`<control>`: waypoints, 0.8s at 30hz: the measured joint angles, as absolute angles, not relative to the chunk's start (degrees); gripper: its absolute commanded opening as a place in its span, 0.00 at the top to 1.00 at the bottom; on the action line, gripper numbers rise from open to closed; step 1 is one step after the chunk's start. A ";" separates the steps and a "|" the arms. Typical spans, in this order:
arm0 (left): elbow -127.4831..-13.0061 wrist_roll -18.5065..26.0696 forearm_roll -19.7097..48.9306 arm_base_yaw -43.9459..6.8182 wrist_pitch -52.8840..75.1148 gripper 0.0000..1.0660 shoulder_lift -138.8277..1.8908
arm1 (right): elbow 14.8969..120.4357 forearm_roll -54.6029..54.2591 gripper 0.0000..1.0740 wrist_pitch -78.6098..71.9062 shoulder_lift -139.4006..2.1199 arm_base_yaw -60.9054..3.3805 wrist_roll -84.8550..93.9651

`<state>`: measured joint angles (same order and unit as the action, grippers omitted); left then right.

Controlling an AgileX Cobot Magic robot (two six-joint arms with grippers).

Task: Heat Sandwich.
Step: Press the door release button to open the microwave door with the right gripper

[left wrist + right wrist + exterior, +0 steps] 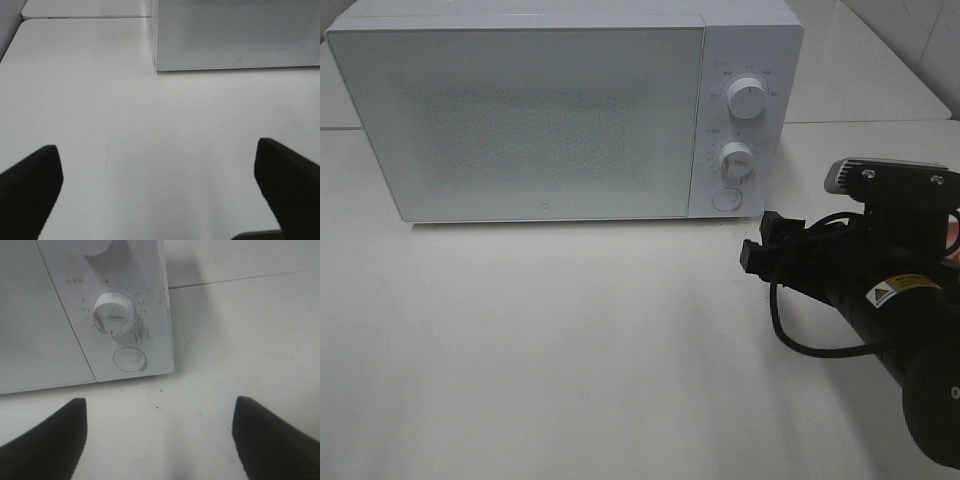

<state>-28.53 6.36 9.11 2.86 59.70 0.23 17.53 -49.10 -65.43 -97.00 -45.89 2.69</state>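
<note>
While the microwave stood on the white table with its frosted door shut, the sandwich showed in none of the views; whether it lay behind that door could not be told, since the panel let nothing through. The right gripper hung low over the table just in front of the control panel, its jaws spread wide with nothing between them, and its wrist camera looked straight at the lower knob and the round button beneath it. The left gripper was likewise spread and empty, well back from the door's near corner. A press or a turn at the panel was not yet the step in hand, and its danger lay in how close the controls sat: fingers spread that wide could catch the knob while aiming for the button, or the reverse. A hard, off-centre push might also slide the microwave back across the smooth table. And if the sandwich was not inside, setting the timer would run the oven empty.
</note>
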 measured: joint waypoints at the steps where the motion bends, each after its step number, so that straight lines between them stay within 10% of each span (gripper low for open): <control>1: -28.53 6.36 9.11 2.86 59.70 0.05 0.23 | 17.53 -49.10 0.29 -65.43 -97.00 -45.89 -0.34; 18: -28.53 6.36 9.11 2.86 59.70 0.05 0.23 | 17.53 -49.10 0.29 -65.49 -97.00 -45.89 -57.47; 24: -28.53 6.36 9.11 2.86 59.70 0.05 0.23 | 17.53 -49.10 0.43 -65.32 -97.00 -45.89 -67.44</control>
<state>-28.53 6.36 9.11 2.86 59.70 0.23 17.53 -49.10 -65.32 -97.00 -45.89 -67.44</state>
